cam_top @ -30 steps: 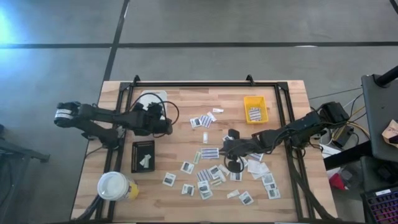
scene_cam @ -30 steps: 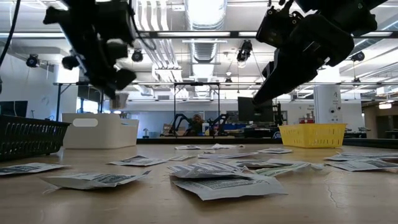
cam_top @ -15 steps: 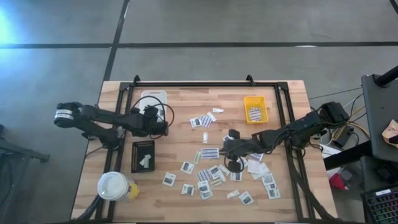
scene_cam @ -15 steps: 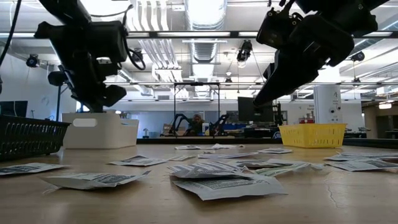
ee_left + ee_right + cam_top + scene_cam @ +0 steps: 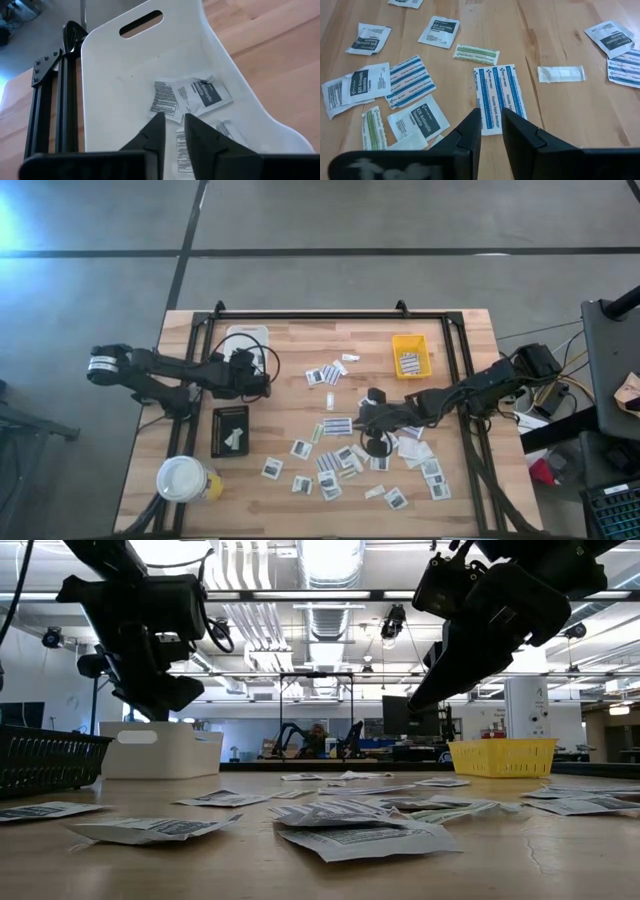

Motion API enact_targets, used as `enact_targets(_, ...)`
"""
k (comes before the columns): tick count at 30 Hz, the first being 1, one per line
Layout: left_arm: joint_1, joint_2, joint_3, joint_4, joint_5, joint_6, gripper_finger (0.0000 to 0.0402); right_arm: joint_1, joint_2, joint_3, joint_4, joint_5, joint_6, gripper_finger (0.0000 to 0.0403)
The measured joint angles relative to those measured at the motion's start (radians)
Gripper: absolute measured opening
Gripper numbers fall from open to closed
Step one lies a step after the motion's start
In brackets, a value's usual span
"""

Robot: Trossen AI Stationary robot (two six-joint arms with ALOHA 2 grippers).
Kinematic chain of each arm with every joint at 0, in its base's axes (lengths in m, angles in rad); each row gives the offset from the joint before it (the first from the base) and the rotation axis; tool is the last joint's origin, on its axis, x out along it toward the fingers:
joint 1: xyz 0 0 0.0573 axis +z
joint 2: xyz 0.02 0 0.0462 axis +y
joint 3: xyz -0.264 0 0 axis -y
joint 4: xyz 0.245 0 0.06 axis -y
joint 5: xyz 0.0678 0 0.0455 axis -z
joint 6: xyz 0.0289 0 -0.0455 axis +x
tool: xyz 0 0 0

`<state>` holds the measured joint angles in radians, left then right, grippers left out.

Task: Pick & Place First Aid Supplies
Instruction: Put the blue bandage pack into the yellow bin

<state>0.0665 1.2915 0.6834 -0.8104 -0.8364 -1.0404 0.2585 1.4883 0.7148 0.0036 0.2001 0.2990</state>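
Small white packets with dark print (image 5: 345, 460) lie scattered flat on the right half of the wooden table, and blue-striped strips (image 5: 495, 97) lie among them. My left gripper (image 5: 264, 383) (image 5: 174, 122) hovers partly open at the near end of the white tray (image 5: 245, 338), where a few packets (image 5: 200, 95) lie. My right gripper (image 5: 363, 416) (image 5: 491, 117) hangs partly open above the table. It points at a double blue-striped strip (image 5: 338, 425) and touches nothing. In the low view both grippers (image 5: 160, 705) (image 5: 415, 700) are clear of the table top.
A yellow tray (image 5: 410, 355) with some packets stands beyond the far end of the pile. A black tray (image 5: 230, 430) holding a packet sits near my left gripper, and a white-lidded yellow cup (image 5: 185, 478) stands at the near left corner. A black frame (image 5: 330, 313) borders the table.
My left gripper has drawn back a little toward the table's left edge and has come down over the white tray, and is now opening. My right arm has kept still.
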Motion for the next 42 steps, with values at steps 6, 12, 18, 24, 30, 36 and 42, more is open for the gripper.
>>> enact_targets(6, 0.0, -0.001, 0.016, -0.001, 0.0, 0.037, 0.0104, 0.019, 0.0, 0.0, -0.003, -0.001, 0.012, 0.0061)
enact_targets(12, -0.001, -0.001, 0.091, 0.0, 0.001, 0.17, 0.0106, 0.04, 0.0, -0.001, -0.008, -0.001, 0.008, 0.0057)
enact_targets(18, -0.049, -0.002, 0.175, 0.039, 0.007, 0.31, 0.0106, 0.069, 0.0, -0.001, -0.029, 0.0, -0.015, 0.0056)
enact_targets(24, -0.168, -0.002, 0.187, 0.26, 0.051, 0.499, 0.0106, 0.109, 0.0, -0.001, -0.033, 0.0, -0.059, 0.0056)
enact_targets(30, -0.261, 0.01, 0.179, 0.46, 0.174, 0.63, 0.0106, 0.144, 0.0, -0.001, -0.034, 0.0, -0.117, 0.0056)
enact_targets(36, -0.3, 0.053, 0.179, 0.557, 0.277, 0.679, 0.0106, 0.156, 0.0, -0.001, -0.036, 0.001, -0.168, 0.0056)
enact_targets(42, -0.311, 0.16, 0.178, 0.67, 0.403, 0.732, 0.0106, 0.156, 0.0, -0.001, -0.061, 0.009, -0.233, 0.0056)
